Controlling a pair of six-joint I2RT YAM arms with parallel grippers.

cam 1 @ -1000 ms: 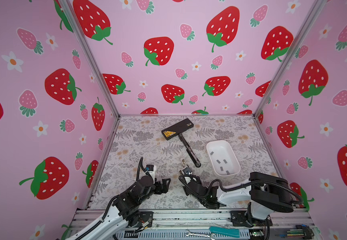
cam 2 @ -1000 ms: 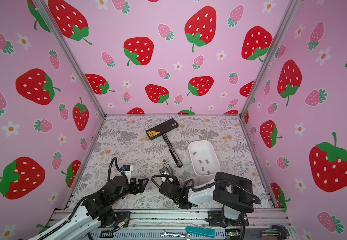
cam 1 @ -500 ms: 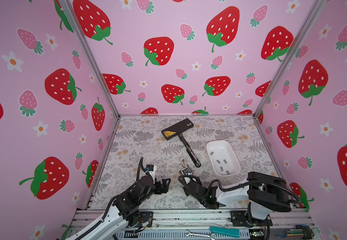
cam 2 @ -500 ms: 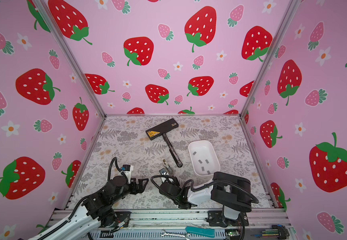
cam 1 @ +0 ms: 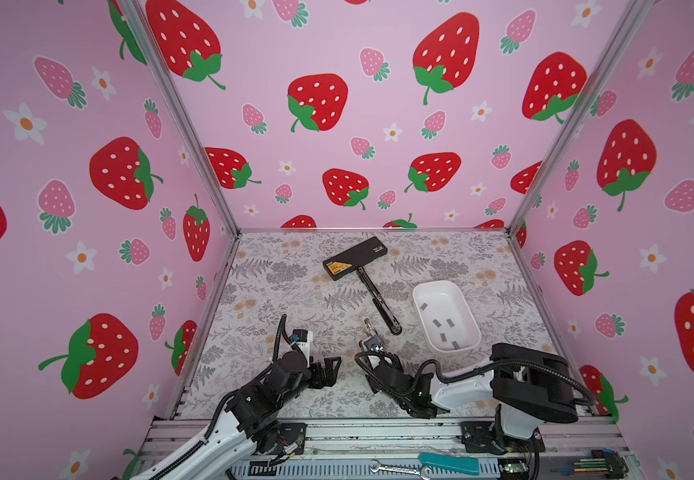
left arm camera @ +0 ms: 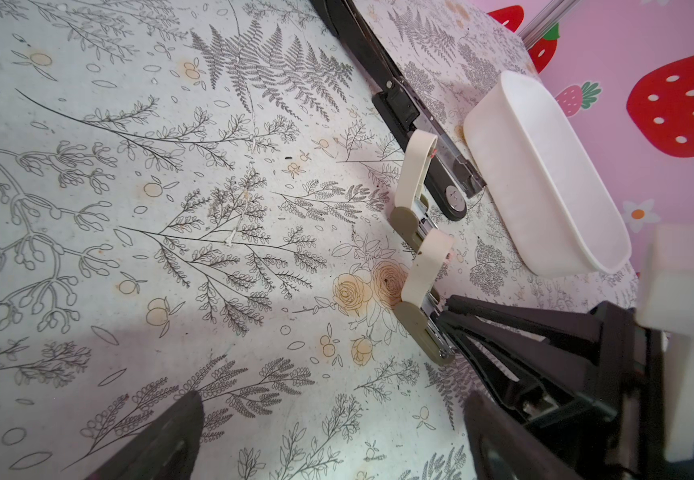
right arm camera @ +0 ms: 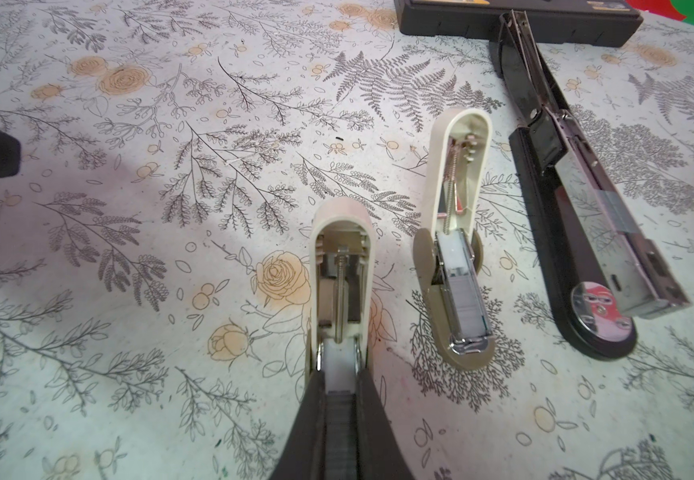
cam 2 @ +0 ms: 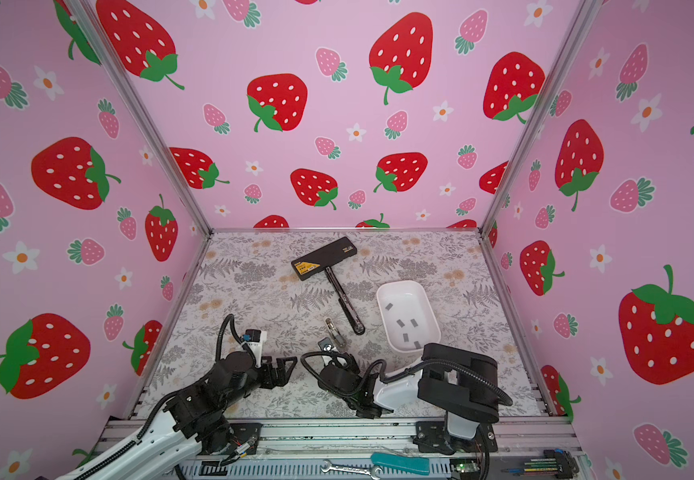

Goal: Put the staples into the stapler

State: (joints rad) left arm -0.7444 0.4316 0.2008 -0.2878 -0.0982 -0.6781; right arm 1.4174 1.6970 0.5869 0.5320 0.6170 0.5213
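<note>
While the right claw (right arm camera: 339,386) is squeezed together on a grey ribbed staple strip (right arm camera: 341,436), we see its black fingers (right arm camera: 310,419) flanking the open channel of the near beige stapler (right arm camera: 340,266). That puts the strip directly at the claw's tips, over the stapler's white pusher (right arm camera: 339,370); whether it touches the channel we cannot tell. Just beside this stapler lies a second beige stapler (right arm camera: 457,232), its lid swung back as well, with a grey strip in its channel. Next outward lies one long black stapler (right arm camera: 565,187), opened, its far end meeting a black crossbar (cam 1: 355,259) with a yellow label. So we count three staplers: two beige, one black. Beside the black stapler's near end, toward the right wall, stands one white tray (cam 1: 469,309), and in it lie the loose staples (cam 1: 443,336), five short grey strips, each apart from the others and all well apart from the claw. The left claw (cam 1: 334,371) hangs over the floral mat (cam 1: 278,291) with its jaws spread wide and nothing between them, near the right claw but touching neither it nor any stapler. We count two claws, one gripping and one empty, and on the front rail (cam 1: 357,430) below the mat one silver wrench (cam 1: 399,469) and one teal-handled tool (cam 1: 449,463).
</note>
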